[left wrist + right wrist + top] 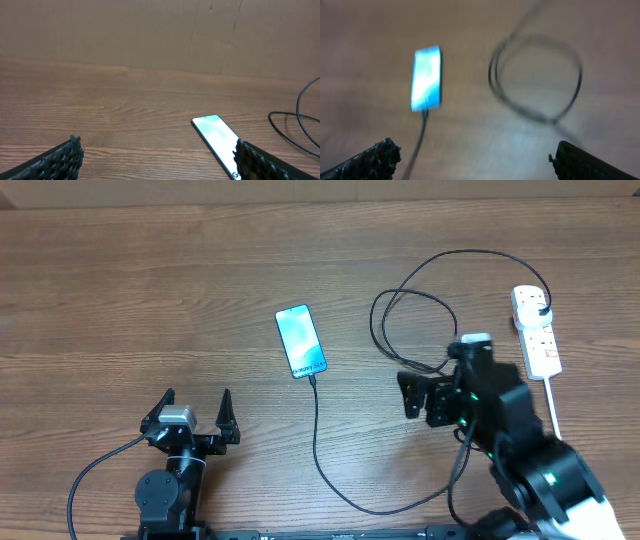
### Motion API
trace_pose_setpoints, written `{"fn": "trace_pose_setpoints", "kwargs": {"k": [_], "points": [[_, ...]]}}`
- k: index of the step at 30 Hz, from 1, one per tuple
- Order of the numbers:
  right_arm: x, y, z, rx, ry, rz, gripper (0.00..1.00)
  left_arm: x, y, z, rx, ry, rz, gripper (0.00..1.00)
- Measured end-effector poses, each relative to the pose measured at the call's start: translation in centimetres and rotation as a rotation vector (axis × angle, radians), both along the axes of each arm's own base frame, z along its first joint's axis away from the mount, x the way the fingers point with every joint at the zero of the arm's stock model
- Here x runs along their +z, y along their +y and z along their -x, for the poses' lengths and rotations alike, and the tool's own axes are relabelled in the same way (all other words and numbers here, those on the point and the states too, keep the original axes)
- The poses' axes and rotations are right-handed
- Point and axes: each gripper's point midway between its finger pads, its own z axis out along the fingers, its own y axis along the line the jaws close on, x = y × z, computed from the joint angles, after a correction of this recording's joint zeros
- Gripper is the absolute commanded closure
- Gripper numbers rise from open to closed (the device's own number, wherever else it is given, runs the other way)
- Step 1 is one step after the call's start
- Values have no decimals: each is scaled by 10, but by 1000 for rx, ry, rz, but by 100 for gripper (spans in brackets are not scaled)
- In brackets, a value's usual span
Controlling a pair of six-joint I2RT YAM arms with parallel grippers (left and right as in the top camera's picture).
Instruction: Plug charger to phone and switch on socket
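The phone lies screen-up and lit at the table's middle; it also shows in the left wrist view and, blurred, in the right wrist view. The charger cable runs from the phone's near end, curves right, loops and ends at a black plug in the white socket strip at far right. The connector sits at the phone's port. My right gripper is open and empty, right of the phone and near the cable loop. My left gripper is open and empty at the front left.
The socket's white cord runs toward the front past my right arm. A brown cardboard wall stands behind the wooden table.
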Motion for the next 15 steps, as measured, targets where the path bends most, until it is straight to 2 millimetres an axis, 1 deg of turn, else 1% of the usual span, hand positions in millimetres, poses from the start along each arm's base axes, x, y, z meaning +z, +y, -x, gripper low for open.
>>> {"fn": "trace_pose_setpoints", "kwargs": {"k": [1, 3, 5, 10, 12, 15], "points": [[8, -1, -1, 2, -54, -4, 0, 0, 0, 0, 0, 0, 0, 0], [17, -5, -1, 0, -143, -11, 0, 0, 0, 0, 0, 0, 0, 1], [15, -8, 0, -5, -215, -22, 0, 0, 0, 0, 1, 0, 0, 0], [-8, -13, -3, -19, -352, -67, 0, 0, 1, 0, 3, 1, 0, 0], [-18, -16, -1, -21, -388, -82, 0, 0, 1, 0, 3, 1, 0, 0], [-26, -21, 5, -24, -429, -100, 0, 0, 1, 0, 3, 1, 0, 0]]}}
